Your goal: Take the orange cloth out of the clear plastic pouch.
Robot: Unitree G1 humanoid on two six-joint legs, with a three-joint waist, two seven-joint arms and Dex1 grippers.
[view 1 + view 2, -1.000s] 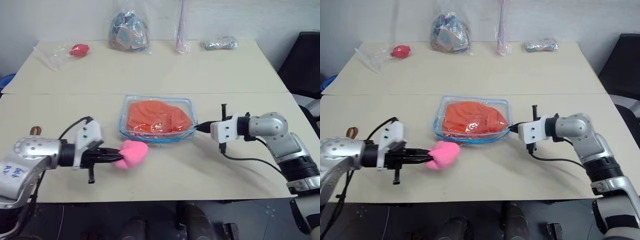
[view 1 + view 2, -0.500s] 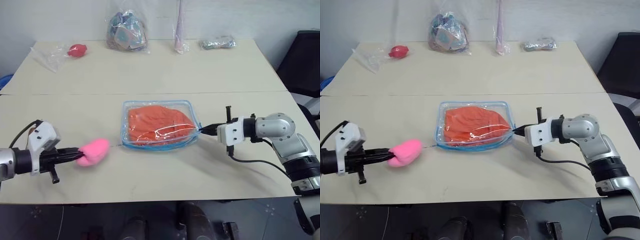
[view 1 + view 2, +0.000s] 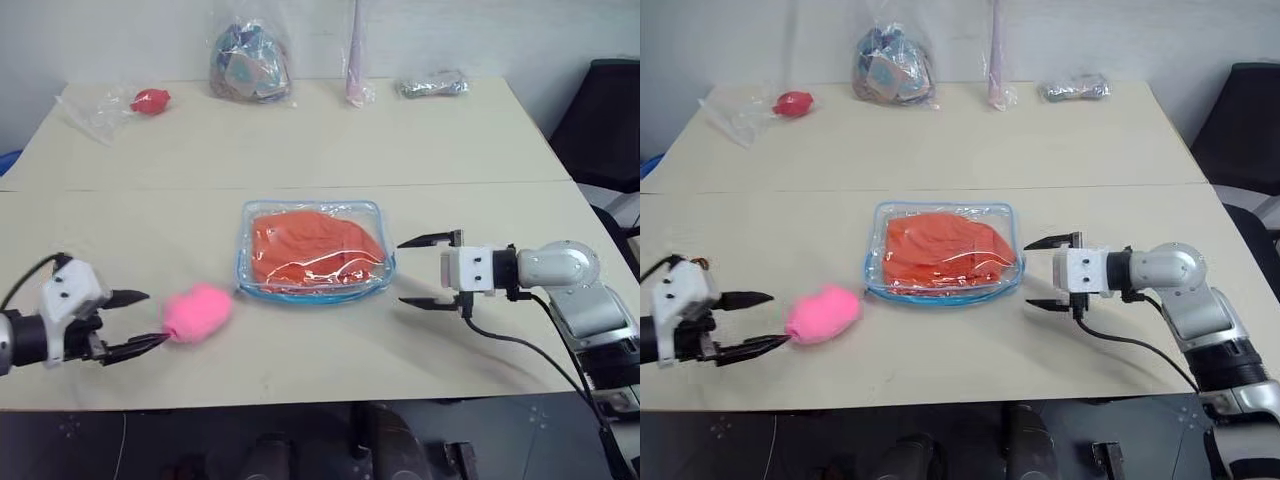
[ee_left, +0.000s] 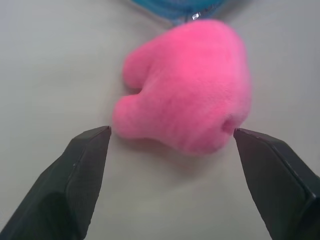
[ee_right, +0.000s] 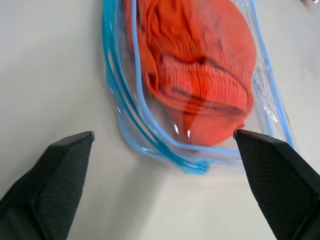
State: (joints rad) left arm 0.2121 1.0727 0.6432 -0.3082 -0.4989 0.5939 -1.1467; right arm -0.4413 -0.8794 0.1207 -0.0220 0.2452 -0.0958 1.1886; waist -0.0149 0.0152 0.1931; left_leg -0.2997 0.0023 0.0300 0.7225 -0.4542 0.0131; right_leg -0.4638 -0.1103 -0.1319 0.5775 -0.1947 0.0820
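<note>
The clear plastic pouch (image 3: 315,250) lies flat near the middle of the surface (image 3: 300,150), closer to the near edge than the far one, its blue trim running round its rounded corners. The orange cloth (image 3: 312,243) is inside it, wrinkled and bunched, taking up most of the pouch; in the right wrist view its gathered folds press against the transparent wall.

The right claw (image 3: 430,270) hovers just beside the pouch's right edge, its two black fingers spread wide, one above the other, and holding nothing. There is a small gap between the fingertips and the pouch.

The left claw (image 3: 135,320) is near the near left corner of the surface, also wide open and empty. The fluffy pink plush (image 3: 198,310) rests on the surface just in front of its fingertips, between that claw and the pouch's left edge. In the left wrist view the plush sits ahead of the two spread fingers, with the right fingertip touching it.

Along the far edge of the surface are a crinkly clear bag with a small red thing (image 3: 150,100) at the far left corner, a bag of patterned items (image 3: 250,65), a tall narrow pink wrapped item (image 3: 355,85) and a small silvery packet (image 3: 432,85).
</note>
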